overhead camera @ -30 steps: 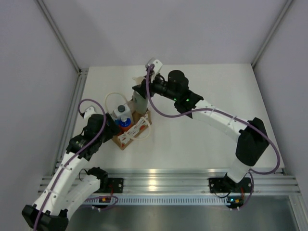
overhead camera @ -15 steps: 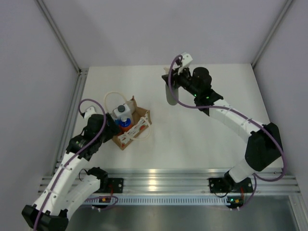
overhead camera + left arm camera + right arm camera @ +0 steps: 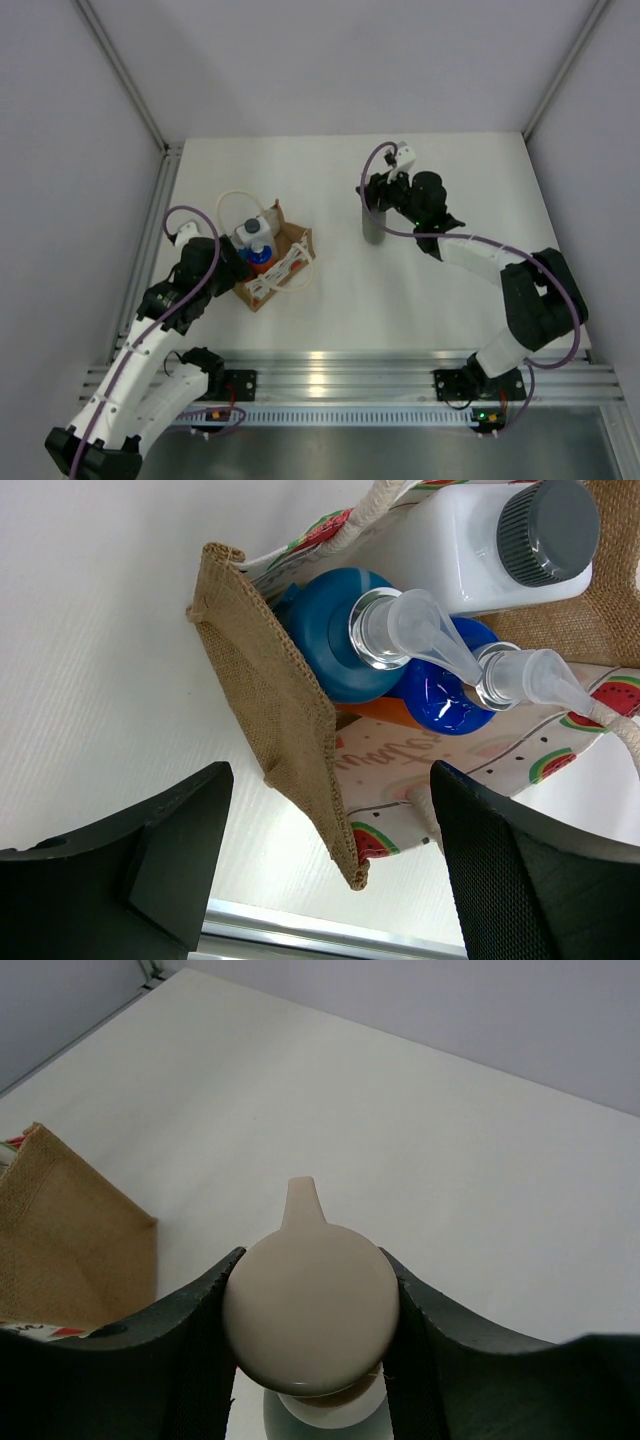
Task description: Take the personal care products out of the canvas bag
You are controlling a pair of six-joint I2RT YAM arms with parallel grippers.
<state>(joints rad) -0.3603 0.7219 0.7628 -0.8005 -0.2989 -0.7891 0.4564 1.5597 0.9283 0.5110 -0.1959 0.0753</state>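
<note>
The canvas bag (image 3: 283, 262) stands at the table's left; it also shows in the left wrist view (image 3: 290, 710). In it are a white bottle with dark cap (image 3: 470, 540) and two bottles with blue tops (image 3: 335, 630) and clear pumps. My left gripper (image 3: 330, 880) is open, with the bag's near corner between its fingers, and it sits at the bag's left side (image 3: 233, 268). My right gripper (image 3: 310, 1320) is shut on the beige pump top (image 3: 310, 1300) of the grey bottle (image 3: 373, 225). It holds that bottle upright at or just above the table, right of the bag.
The bag's cream rope handle (image 3: 232, 203) loops out behind it. The table's metal rail (image 3: 350, 375) runs along the near edge, and grey walls close the sides. The bag's side (image 3: 60, 1230) shows at the left of the right wrist view.
My right arm has carried the grey bottle from above the bag rightward to the table's middle and lowered it. The left arm and the bag have not moved.
</note>
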